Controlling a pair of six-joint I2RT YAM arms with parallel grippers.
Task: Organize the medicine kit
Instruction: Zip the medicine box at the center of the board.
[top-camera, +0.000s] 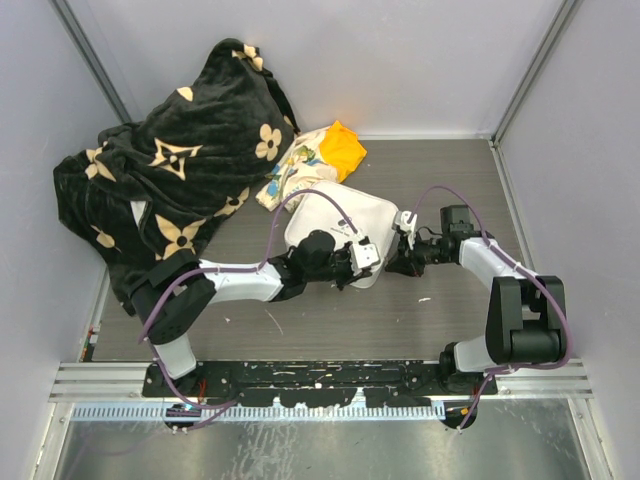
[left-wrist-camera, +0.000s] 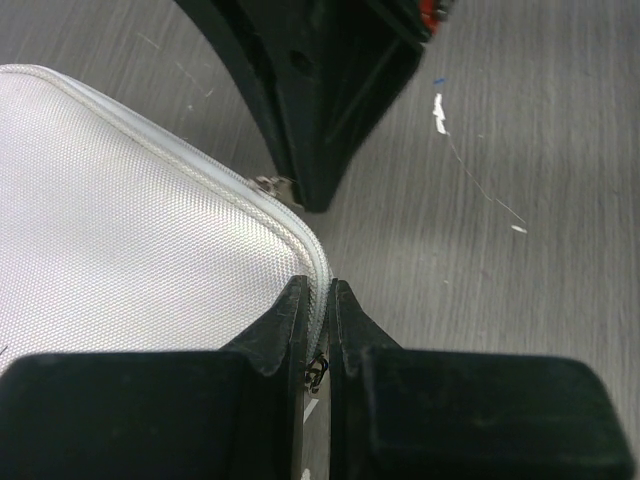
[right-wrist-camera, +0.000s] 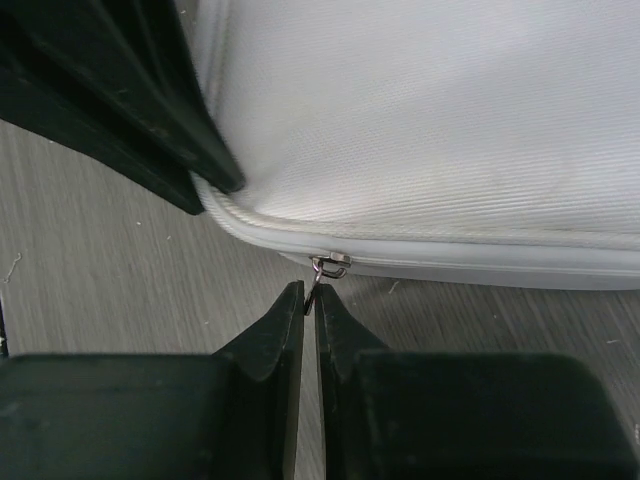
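The medicine kit (top-camera: 335, 220), a white zip case, lies shut on the table's middle. In the left wrist view my left gripper (left-wrist-camera: 318, 292) is shut on the zipped rim at a corner of the kit (left-wrist-camera: 130, 210), with a small metal ring between its jaws. My right gripper (right-wrist-camera: 311, 292) is shut on the thin metal zip pull (right-wrist-camera: 318, 280) that hangs from the slider (right-wrist-camera: 332, 262) on the kit's side (right-wrist-camera: 430, 120). From above, the left gripper (top-camera: 368, 268) and the right gripper (top-camera: 392, 262) meet at the kit's near right corner.
A black blanket with beige flowers (top-camera: 170, 170) covers the far left. A floral-and-orange cloth bundle (top-camera: 315, 160) lies just behind the kit. Grey walls close the table on three sides. Small white scraps (left-wrist-camera: 438, 110) lie on the wood.
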